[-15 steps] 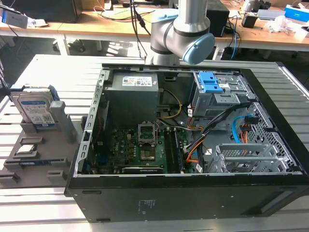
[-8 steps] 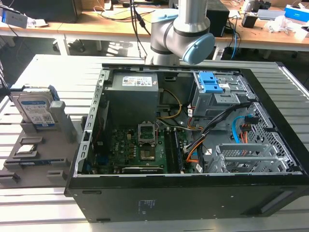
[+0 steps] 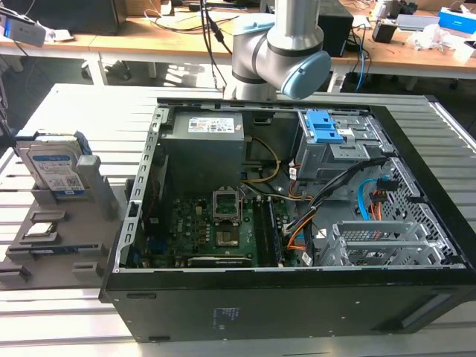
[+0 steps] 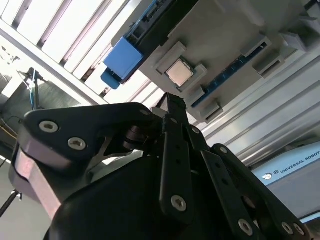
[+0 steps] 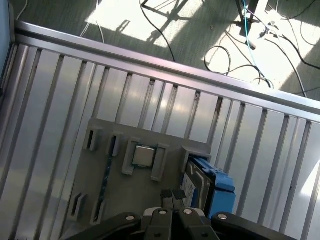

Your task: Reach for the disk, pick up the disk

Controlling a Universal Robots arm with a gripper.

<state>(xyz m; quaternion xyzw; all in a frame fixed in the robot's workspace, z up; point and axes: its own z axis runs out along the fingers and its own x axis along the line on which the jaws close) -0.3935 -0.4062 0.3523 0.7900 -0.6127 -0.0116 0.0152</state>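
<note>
On grey tray (image 3: 88, 223), rectangular blue-railed disk (image 3: 53, 169)

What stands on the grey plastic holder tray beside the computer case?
A silver hard drive with blue rails stands upright in a slot; a square silver chip lies flat. The slot hides the drive's bottom edge.
</note>
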